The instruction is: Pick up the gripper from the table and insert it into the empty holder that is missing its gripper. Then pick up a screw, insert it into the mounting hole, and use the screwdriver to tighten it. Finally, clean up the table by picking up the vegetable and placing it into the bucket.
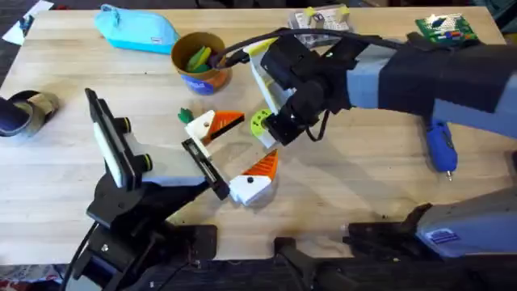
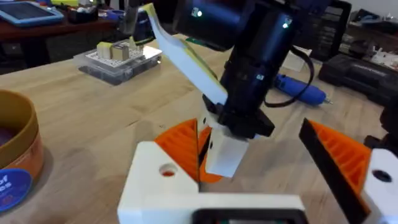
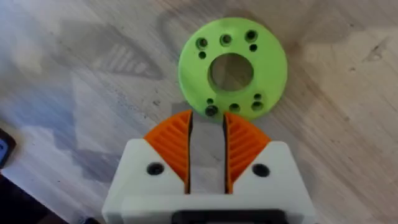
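The right claw (image 3: 206, 163), slightly open, hovers by the green disc (image 3: 232, 67) (screw step, seemingly); next, it must spread wider.

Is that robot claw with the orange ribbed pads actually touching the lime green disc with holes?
Cannot tell. In the right wrist view the right gripper's orange tips meet the lime green holed disc's rim, but height above it is unclear.

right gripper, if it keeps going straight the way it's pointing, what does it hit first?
Probably the lime green disc: it lies on the table right beyond the right gripper, whose slightly parted orange pads point at its near rim. Depth is unclear.
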